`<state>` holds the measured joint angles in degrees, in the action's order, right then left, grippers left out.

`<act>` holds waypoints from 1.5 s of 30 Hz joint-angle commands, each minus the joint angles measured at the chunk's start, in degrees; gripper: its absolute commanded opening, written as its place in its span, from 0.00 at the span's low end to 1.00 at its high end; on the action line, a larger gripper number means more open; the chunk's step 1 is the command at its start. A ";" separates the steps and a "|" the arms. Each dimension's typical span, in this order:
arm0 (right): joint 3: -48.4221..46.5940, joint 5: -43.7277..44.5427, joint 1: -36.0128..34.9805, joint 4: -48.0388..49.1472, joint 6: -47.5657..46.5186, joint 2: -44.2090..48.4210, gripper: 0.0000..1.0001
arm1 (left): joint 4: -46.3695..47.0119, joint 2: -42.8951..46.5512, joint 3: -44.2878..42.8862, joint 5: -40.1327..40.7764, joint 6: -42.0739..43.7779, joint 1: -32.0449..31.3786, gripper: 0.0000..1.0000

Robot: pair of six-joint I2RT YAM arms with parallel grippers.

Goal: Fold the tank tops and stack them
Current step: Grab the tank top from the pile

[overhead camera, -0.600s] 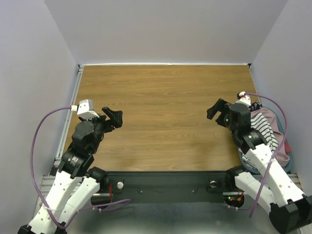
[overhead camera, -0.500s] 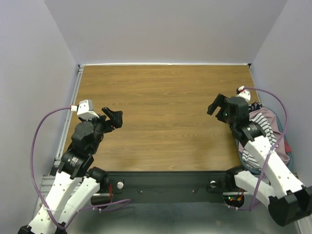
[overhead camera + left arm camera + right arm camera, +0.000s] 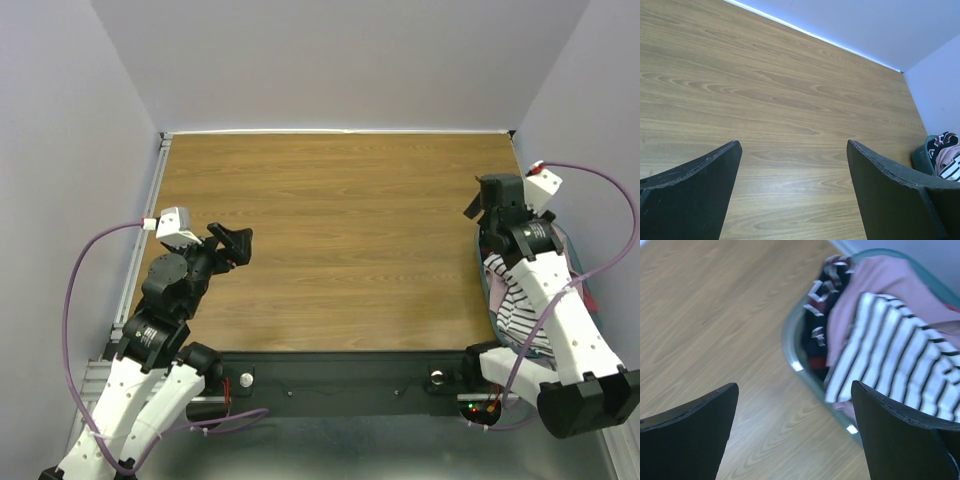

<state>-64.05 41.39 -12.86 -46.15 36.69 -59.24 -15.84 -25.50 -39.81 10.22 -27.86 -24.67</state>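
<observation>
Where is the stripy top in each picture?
Top camera: striped tank top at the right edge, about halfway down.
Left wrist: only a small bit at the far right edge, low down.
Right wrist: big, right of centre.
Shared landmark: the teal bin holding it.

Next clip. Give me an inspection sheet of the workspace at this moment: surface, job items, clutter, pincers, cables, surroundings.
Surface: wood-grain table, no garment laid out on it.
Job's things: striped tank top and pink tank top, both unfolded, heaped in the teal tub at the table's right edge.
Clutter: dark navy garment and red garment in the same tub.
Grippers: left pincer open, empty, above the table; right pincer open, empty, over the tub's rim.
Cables: left purple cable and right purple cable loop from the wrists.
Surroundings: plain pale walls; nothing else seen.
</observation>
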 commanded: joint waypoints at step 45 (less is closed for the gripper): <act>-1.24 -12.37 33.52 6.34 0.50 -5.71 0.00 | 2.39 -4.21 -0.88 -1.69 1.75 -0.12 0.95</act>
<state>-59.02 33.74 20.29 -43.07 39.42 -68.64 -15.70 -29.50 -39.81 8.01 -27.00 -24.67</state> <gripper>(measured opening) 0.021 0.952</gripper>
